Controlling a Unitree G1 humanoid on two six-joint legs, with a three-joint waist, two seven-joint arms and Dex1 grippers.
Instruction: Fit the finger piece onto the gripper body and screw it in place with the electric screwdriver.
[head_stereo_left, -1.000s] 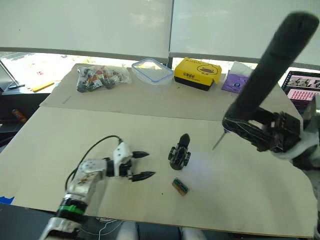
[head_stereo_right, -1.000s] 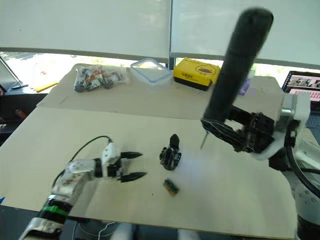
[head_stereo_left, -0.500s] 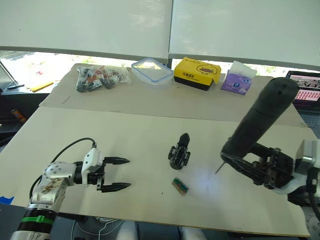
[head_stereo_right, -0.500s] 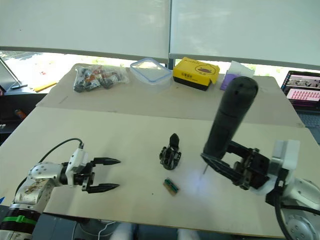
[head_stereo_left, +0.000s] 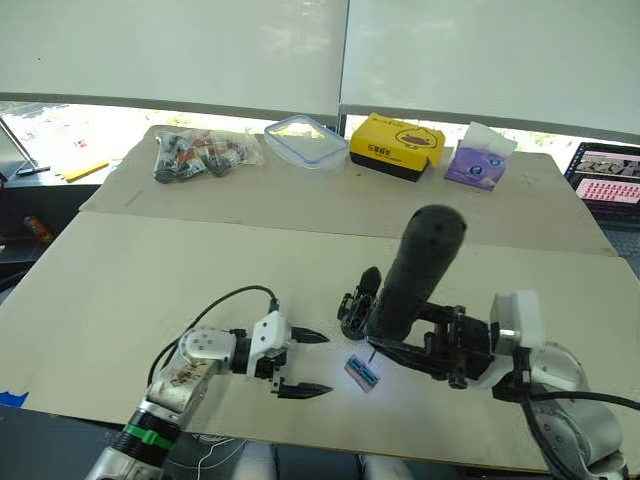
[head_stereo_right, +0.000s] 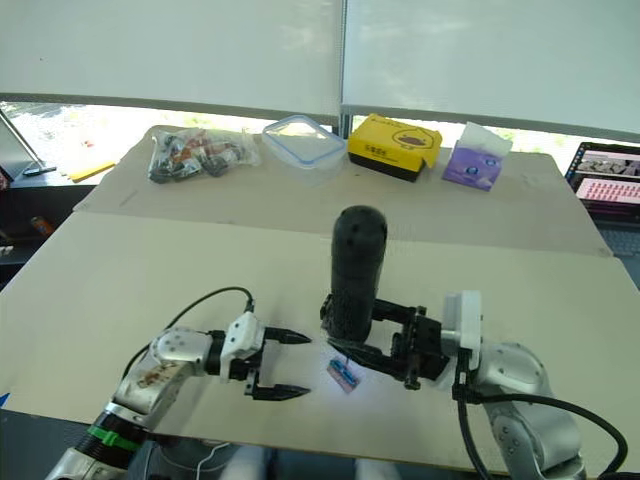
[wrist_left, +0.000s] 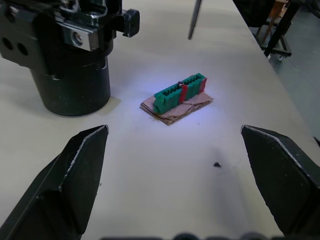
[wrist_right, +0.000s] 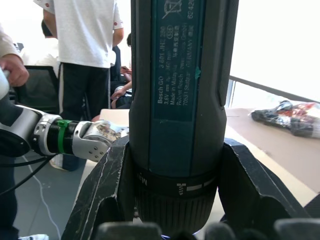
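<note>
right claw (head_stereo_right: 385, 350) clamps electric screwdriver (head_stereo_left: 415, 268), bit above green block (wrist_left: 180, 93) | left claw (head_stereo_left: 300, 362) spread, empty | gripper body (wrist_left: 70, 55) mid-counter (head_stereo_left: 150, 270), just behind | risk: bit may knock the block away

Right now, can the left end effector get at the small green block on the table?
Probably yes. The left end effector is open, low over the table and aimed at the green block, with bare surface between them. The screwdriver bit hangs just above the block, so it could crowd the approach.
</note>
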